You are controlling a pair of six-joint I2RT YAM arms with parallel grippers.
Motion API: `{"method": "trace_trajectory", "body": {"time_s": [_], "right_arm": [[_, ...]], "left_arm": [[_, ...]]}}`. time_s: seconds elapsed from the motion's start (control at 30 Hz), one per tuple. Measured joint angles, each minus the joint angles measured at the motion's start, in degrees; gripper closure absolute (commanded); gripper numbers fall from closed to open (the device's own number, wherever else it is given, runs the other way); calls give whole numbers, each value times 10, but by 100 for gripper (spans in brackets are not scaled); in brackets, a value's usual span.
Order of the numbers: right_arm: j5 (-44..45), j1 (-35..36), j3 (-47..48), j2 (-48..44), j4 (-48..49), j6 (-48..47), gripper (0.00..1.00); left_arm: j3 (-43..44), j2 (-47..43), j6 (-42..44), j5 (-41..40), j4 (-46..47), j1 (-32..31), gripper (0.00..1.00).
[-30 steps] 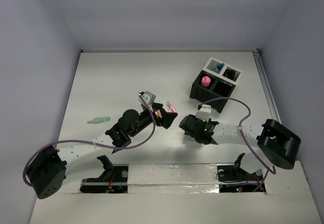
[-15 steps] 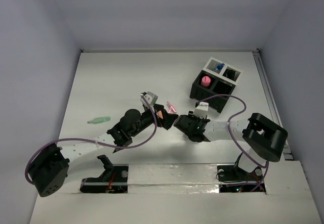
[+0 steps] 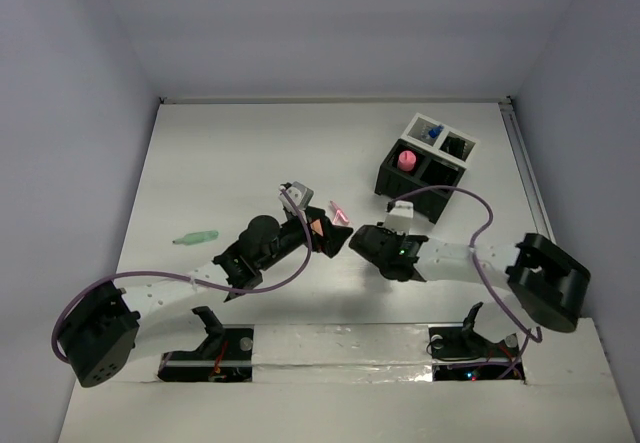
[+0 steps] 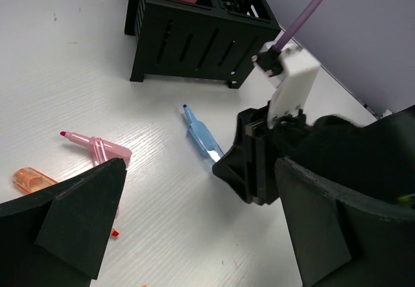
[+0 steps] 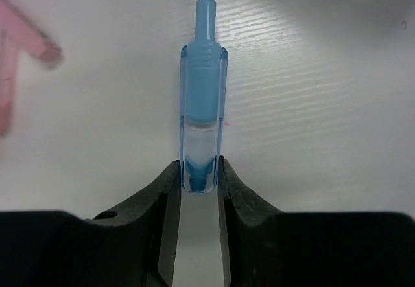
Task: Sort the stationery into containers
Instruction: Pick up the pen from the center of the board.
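Two robot arms come together low over a white, faintly grained table (image 4: 78, 60), on the arms' side of the black box (image 4: 194, 47). We judge the step in hand to be picking up the blue marker (image 5: 203, 105). The right gripper (image 5: 199, 170) pinches the marker's blunt rear end between two dark fingers. The marker is held just off the table near the black box's slatted wall, its chisel tip pointing toward that box. It is a slim, clear plastic barrel with blue ink inside and a ribbed collar below the tip.

The left gripper (image 3: 322, 233) hangs spread wide and empty, farther from the black box. Next, we think, the grasp must hold firm while the marker is lifted higher, carried to the black box and let go over a free compartment.

The black box is square, rigid and slotted, and a pink round-topped piece (image 3: 406, 159) stands in one compartment. A white box (image 3: 416, 123) sits just beside its far side, holding a tiny blue-capped bottle (image 3: 433, 134). A pink marker (image 4: 97, 146) and an orange piece (image 4: 32, 179) lie farther out, and a green marker (image 3: 196, 236) lies well apart.
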Motion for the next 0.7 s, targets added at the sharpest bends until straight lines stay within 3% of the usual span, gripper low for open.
{"method": "trace_trajectory", "body": {"time_s": [0.3,0.7], "right_arm": [[-120,-9,51,-250,-60,-144,78],[-237,-46,110,-268,-77,-244,81]], "left_arm": [[0,0,-8,-19,0,0,1],[0,55,-38,32,39,0,9]]}}
